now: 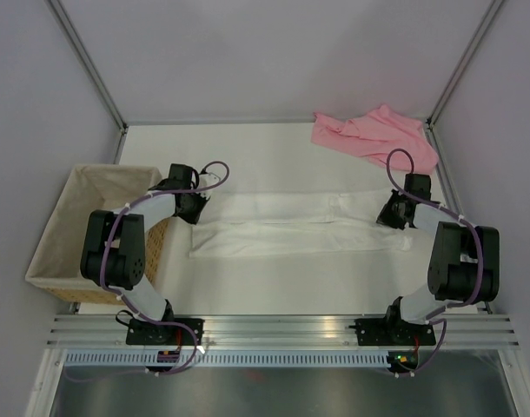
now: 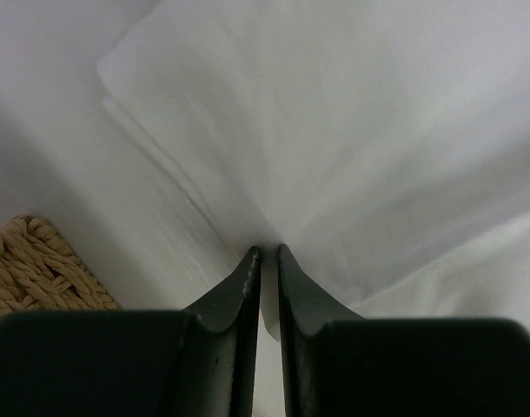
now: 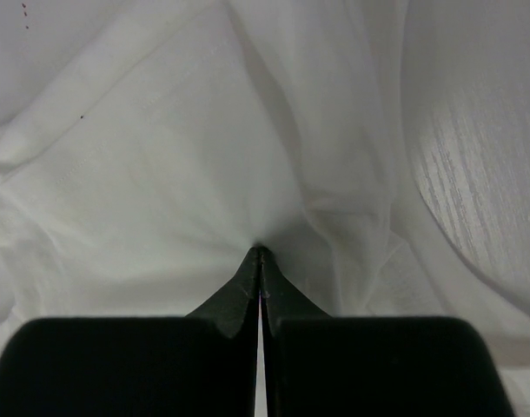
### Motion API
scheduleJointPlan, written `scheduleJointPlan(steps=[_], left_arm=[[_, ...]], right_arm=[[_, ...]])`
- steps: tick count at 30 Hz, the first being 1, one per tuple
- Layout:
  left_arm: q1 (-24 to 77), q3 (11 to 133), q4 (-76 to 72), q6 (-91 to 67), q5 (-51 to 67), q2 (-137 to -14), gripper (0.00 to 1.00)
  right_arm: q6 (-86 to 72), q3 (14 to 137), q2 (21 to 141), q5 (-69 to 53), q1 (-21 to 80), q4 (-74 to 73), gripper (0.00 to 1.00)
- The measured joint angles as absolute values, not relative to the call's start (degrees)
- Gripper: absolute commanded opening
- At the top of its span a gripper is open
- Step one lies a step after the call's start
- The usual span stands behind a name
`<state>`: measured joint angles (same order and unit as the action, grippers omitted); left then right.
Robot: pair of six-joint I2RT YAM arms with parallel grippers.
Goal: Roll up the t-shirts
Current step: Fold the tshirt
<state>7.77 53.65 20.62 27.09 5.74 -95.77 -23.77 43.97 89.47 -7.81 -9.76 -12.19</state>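
Note:
The white t-shirt (image 1: 300,228) lies folded into a long strip across the middle of the table. My left gripper (image 1: 194,207) is at the strip's left end, shut on a fold of the white t-shirt (image 2: 334,130), and cloth shows between its fingertips (image 2: 267,252). At the strip's right end, my right gripper (image 1: 394,215) is shut, with the white t-shirt (image 3: 178,174) puckered into its tips (image 3: 261,252). The pink t-shirt (image 1: 374,135) lies crumpled at the back right corner, away from both grippers.
A cloth-lined wicker basket (image 1: 74,234) stands at the table's left edge beside the left arm, and its woven rim (image 2: 30,269) shows in the left wrist view. Metal frame posts (image 1: 91,65) rise at the back corners.

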Motion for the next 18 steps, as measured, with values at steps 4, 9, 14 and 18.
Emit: scheduleJointPlan(steps=[4, 9, 14, 18], left_arm=[[7.73, 54.39, 20.97, 27.07, 6.13, -96.05, 0.18], [7.46, 56.75, 23.62, 27.07, 7.51, -95.68, 0.19], [7.77, 58.78, 26.04, 27.03, 10.98, -92.68, 0.20], [8.43, 58.96, 27.18, 26.96, 12.67, -91.59, 0.20]], right_arm=[[-22.00, 45.36, 89.56, -7.01, -9.61, -14.26, 0.02], [-19.09, 50.37, 89.12, -2.37, -6.70, -19.53, 0.05], [-18.63, 52.84, 85.23, -1.21, -3.44, -21.23, 0.06], [-19.07, 52.82, 83.15, -1.67, -1.67, -21.82, 0.05]])
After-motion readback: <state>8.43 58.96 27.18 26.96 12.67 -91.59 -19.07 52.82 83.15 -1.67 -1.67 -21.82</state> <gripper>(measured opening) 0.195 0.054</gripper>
